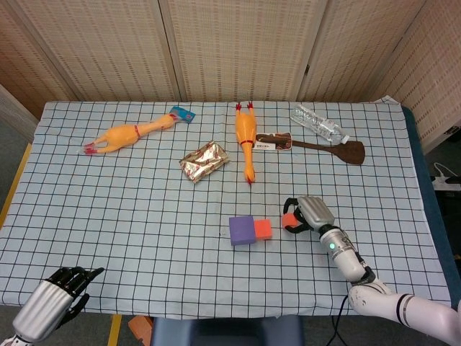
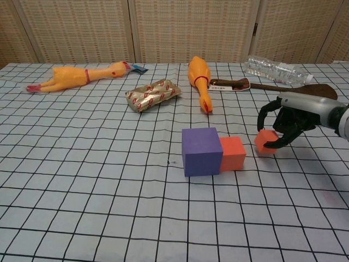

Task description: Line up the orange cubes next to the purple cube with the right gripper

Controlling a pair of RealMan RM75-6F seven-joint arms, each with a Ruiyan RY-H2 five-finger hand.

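A purple cube (image 1: 241,230) (image 2: 201,151) stands mid-table with one orange cube (image 1: 263,229) (image 2: 233,153) touching its right side. My right hand (image 1: 306,214) (image 2: 284,124) holds a second orange cube (image 1: 288,220) (image 2: 265,140) in its fingertips, a short way right of the placed orange cube and just above the cloth. My left hand (image 1: 61,286) hangs off the table's front left corner with its fingers curled and nothing in it; the chest view does not show it.
Two rubber chickens (image 1: 128,134) (image 1: 246,139), a foil packet (image 1: 204,160), a plastic bottle (image 1: 318,125) and a brown spatula (image 1: 323,148) lie across the back of the checked tablecloth (image 1: 144,216).
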